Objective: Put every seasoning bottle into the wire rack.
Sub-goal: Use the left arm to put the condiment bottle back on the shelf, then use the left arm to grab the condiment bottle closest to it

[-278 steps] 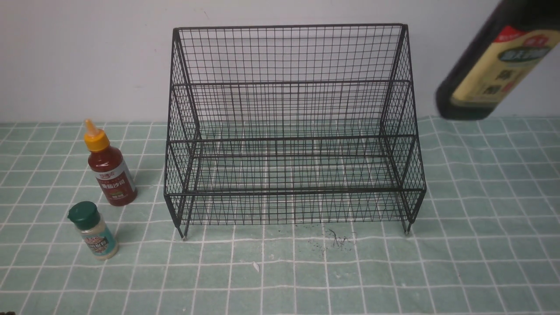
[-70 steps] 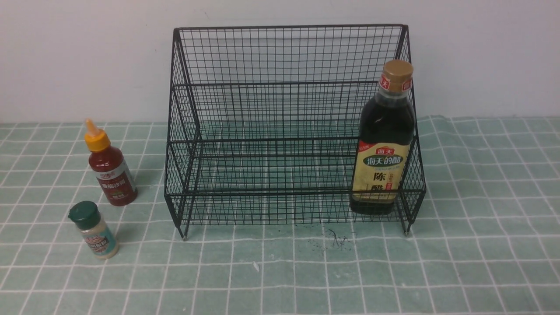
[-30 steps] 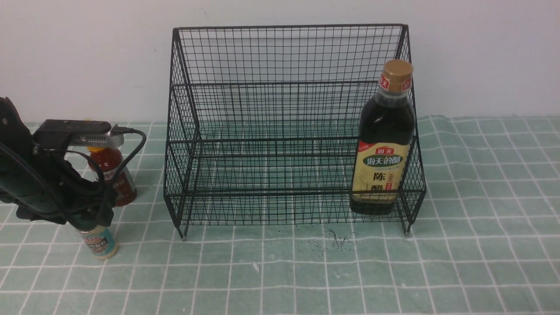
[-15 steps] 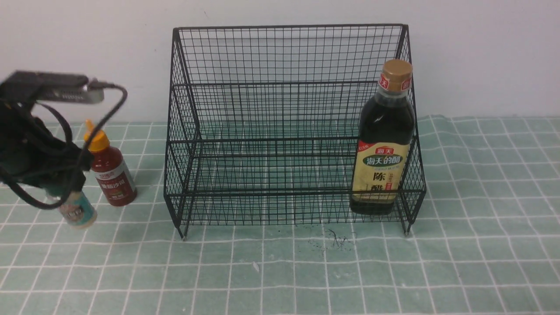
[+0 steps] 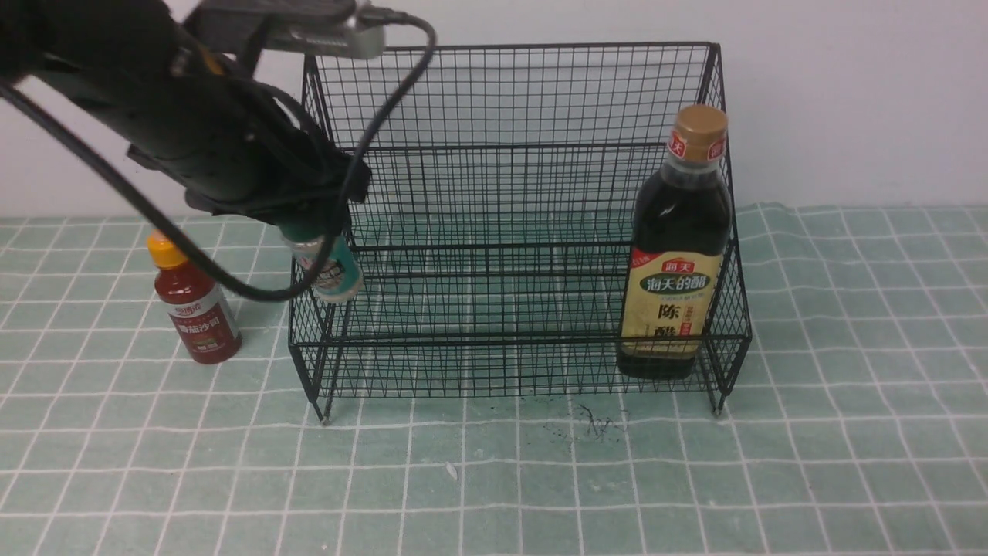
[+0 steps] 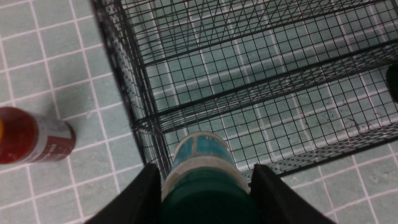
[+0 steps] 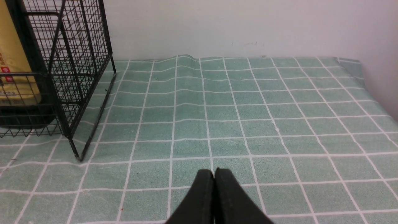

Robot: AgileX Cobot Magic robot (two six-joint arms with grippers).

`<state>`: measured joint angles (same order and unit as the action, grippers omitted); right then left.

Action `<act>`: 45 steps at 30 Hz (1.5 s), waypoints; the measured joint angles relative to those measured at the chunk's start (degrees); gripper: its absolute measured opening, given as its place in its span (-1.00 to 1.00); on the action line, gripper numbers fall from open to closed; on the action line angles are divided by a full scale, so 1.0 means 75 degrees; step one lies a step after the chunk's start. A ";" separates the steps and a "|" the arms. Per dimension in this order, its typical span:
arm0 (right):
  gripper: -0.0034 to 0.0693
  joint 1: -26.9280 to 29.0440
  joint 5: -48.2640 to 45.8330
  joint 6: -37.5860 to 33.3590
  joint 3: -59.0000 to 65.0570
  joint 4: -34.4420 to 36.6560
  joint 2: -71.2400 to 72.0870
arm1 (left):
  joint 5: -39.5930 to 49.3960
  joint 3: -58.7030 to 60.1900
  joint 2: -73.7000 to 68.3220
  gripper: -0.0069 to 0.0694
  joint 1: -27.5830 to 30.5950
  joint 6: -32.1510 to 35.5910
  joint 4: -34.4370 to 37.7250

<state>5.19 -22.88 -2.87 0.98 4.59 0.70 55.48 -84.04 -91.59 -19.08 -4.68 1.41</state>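
Observation:
The black wire rack (image 5: 509, 147) stands at the back of the table. The tall dark vinegar bottle (image 5: 679, 247) stands upright in its lower tier at the right end. My left gripper (image 5: 312, 232) is shut on the tiny shaker (image 5: 330, 266) by its green cap (image 6: 205, 199) and holds it in the air over the rack's left side wall (image 6: 136, 102), above the lower tier. The red sauce bottle (image 5: 193, 297) stands on the cloth left of the rack. My right gripper (image 7: 214, 170) is shut and empty, low over the cloth right of the rack.
A green checked cloth (image 5: 849, 432) covers the table, with a white wall behind. Dark crumbs (image 5: 590, 423) and a small white speck (image 5: 451, 469) lie in front of the rack. The rack's right foot (image 7: 79, 157) stands near my right gripper.
My left gripper has lifted the shaker off the cloth and carried it up and to the right, from beside the red bottle to the rack's left wall. The vinegar bottle and red bottle have not moved.

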 joint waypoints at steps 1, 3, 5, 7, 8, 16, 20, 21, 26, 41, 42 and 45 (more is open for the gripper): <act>-0.94 0.0000 0.0000 0.0000 0.0000 0.0000 0.0000 | -0.0065 -0.0035 -0.0235 0.05 -0.0113 -0.0111 -0.0114; -0.94 0.0000 0.0000 0.0000 0.0000 0.0000 0.0000 | -0.0158 -0.0071 -0.0585 0.05 -0.0248 -0.0210 -0.0322; -0.94 0.0000 0.0000 0.0000 0.0000 0.0000 0.0000 | -0.0271 -0.0079 -0.0842 0.05 -0.0301 -0.0234 -0.0367; -0.94 0.0000 0.0000 0.0000 0.0000 0.0000 0.0000 | -0.0357 -0.0084 -0.1171 0.05 -0.0361 -0.0265 -0.0373; -0.94 0.0000 0.0000 0.0000 0.0000 0.0000 0.0000 | -0.0357 -0.0084 -0.1226 0.05 -0.0361 -0.0265 -0.0373; -0.94 0.0000 0.0000 0.0000 0.0000 0.0000 0.0000 | -0.0179 -0.0084 -0.1817 0.05 -0.0380 -0.0290 -0.0373; -0.94 0.0000 0.0000 0.0000 0.0000 0.0000 0.0000 | -0.0179 -0.0084 -0.1815 0.16 -0.0386 -0.0290 -0.0373; -0.94 0.0000 0.0000 0.0000 0.0000 0.0000 0.0000 | -0.0171 -0.0084 -0.1815 0.26 -0.0386 -0.0290 -0.0373; -0.94 0.0000 0.0000 0.0000 0.0000 0.0000 0.0000 | 0.0333 -0.0454 -0.1762 0.60 -0.0386 -0.0505 -0.0427; -0.94 0.0000 0.0014 -0.0065 0.0000 0.0015 0.0000 | 0.2142 -0.2755 -0.0283 -0.83 0.2313 -0.0269 -0.1182; -0.94 0.0000 0.0014 -0.0065 0.0000 0.0015 0.0000 | 0.2153 -0.2747 -0.0291 -0.83 0.2313 -0.0216 -0.1156; -0.94 0.0000 0.0014 -0.0065 0.0000 0.0021 0.0000 | 0.2180 -0.2669 -0.0563 -0.75 0.2885 0.0370 -0.0592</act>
<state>5.19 -22.77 -3.36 0.98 4.75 0.70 71.83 -104.06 -95.81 2.56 -1.91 -3.03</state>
